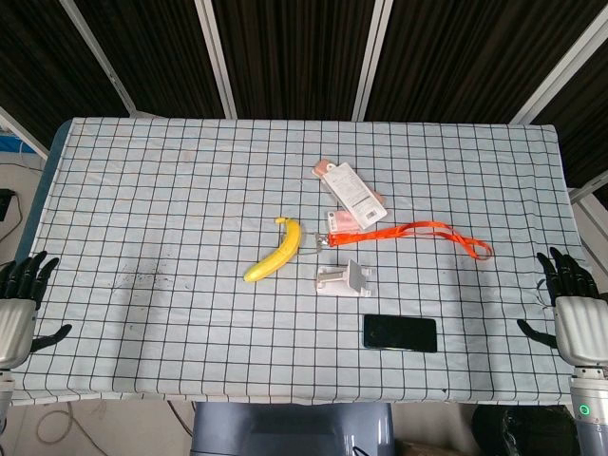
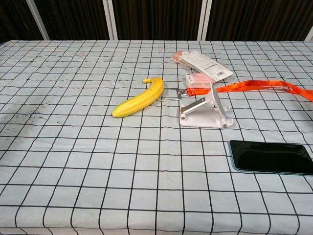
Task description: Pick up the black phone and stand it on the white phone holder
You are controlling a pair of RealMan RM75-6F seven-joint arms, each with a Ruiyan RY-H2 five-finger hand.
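The black phone [image 1: 400, 333] [image 2: 272, 157] lies flat, screen up, near the table's front edge right of centre. Just behind it the white phone holder [image 1: 345, 280] [image 2: 206, 112] stands on the checked cloth, with nothing on it. My left hand [image 1: 21, 299] hangs at the table's far left edge, fingers spread and holding nothing. At the far right edge my right hand [image 1: 573, 302] is likewise spread and empty, well to the right of the phone. Neither hand shows in the chest view.
A yellow banana [image 1: 276, 251] [image 2: 139, 98] lies left of the holder. An orange lanyard [image 1: 432, 232] [image 2: 264, 85] with a card pouch [image 1: 346, 221] runs to the right behind it. A flat white packet [image 1: 354, 190] [image 2: 205, 63] lies further back.
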